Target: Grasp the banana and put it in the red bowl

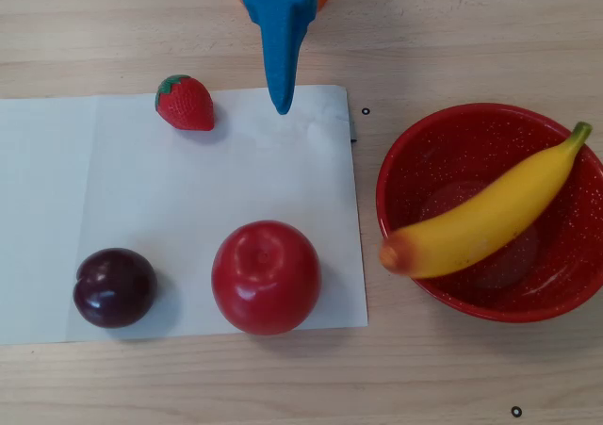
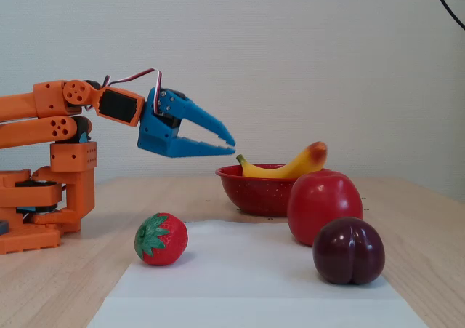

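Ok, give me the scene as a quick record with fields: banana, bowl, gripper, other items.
banana: lies across the red bowl, reddish tip over the rim on the paper side in the overhead view, stem at the far rim
gripper: empty, jaws slightly apart, in the air above the table, apart from the banana
strawberry: on the white paper, near the gripper
apple: on the paper, edge nearest the bowl
plum: on the paper, beside the apple
task state: banana looks placed

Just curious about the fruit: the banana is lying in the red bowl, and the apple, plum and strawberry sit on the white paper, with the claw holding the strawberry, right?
Not quite: the claw holds nothing. The fixed view shows it open in the air, above the strawberry. The rest is right.
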Robot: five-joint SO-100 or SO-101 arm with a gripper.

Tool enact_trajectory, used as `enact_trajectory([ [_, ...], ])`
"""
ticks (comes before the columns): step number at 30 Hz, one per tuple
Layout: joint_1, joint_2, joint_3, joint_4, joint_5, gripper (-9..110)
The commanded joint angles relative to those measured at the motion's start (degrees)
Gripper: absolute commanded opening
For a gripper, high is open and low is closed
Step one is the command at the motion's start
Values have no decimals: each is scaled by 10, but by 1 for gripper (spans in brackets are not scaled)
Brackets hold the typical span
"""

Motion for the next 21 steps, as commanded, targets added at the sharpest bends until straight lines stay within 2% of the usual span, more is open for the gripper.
enact_trajectory([
  [1, 7, 8, 8, 38, -17, 0],
  [7, 6, 8, 9, 166, -31, 0],
  [14, 6, 8, 9, 263, -48, 0],
  [21, 9, 7, 9, 267, -36, 0],
])
